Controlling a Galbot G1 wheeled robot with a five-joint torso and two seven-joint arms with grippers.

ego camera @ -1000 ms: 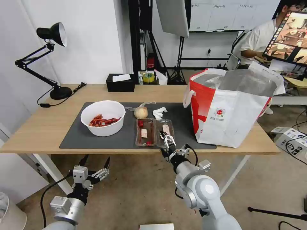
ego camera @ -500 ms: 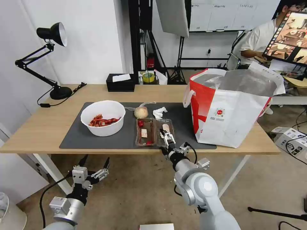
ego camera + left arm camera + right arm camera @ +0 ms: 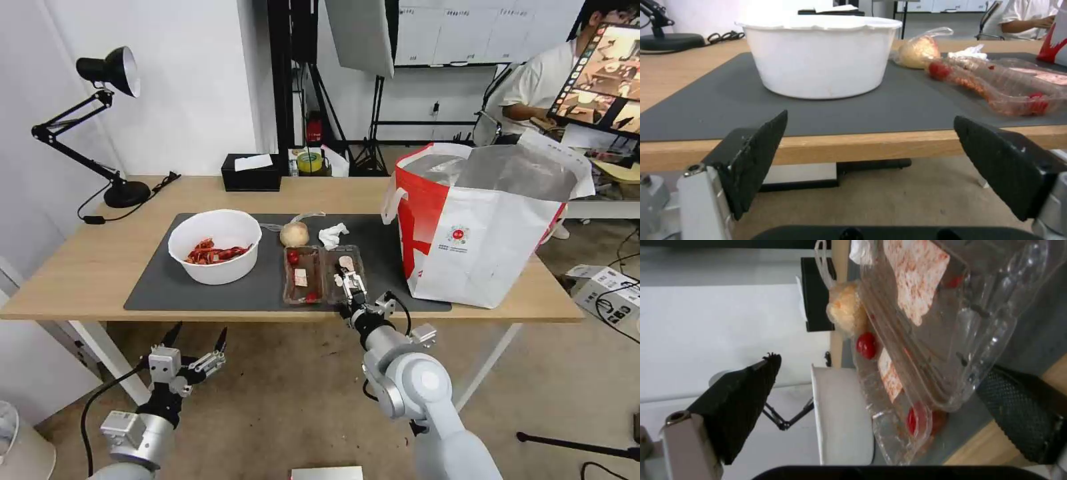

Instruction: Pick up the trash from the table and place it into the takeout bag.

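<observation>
While claw [image 3: 348,285] gapes, clear ridged plastic tray [image 3: 323,274] sits btwn fingers.

No legible txt; takeout bag [image 3: 480,247] logo's small print too tiny to read.

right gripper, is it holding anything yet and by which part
Nothing is held. The right gripper is open, its fingers straddling the near edge of the clear plastic tray, not closed on it. The left gripper hangs open in front of the table.

light-wood table [image 3: 93,267]: dark grey mat [image 3: 160,283], takeout bag [image 3: 480,233], black tissue box [image 3: 251,175], desk lamp [image 3: 123,190].
</observation>
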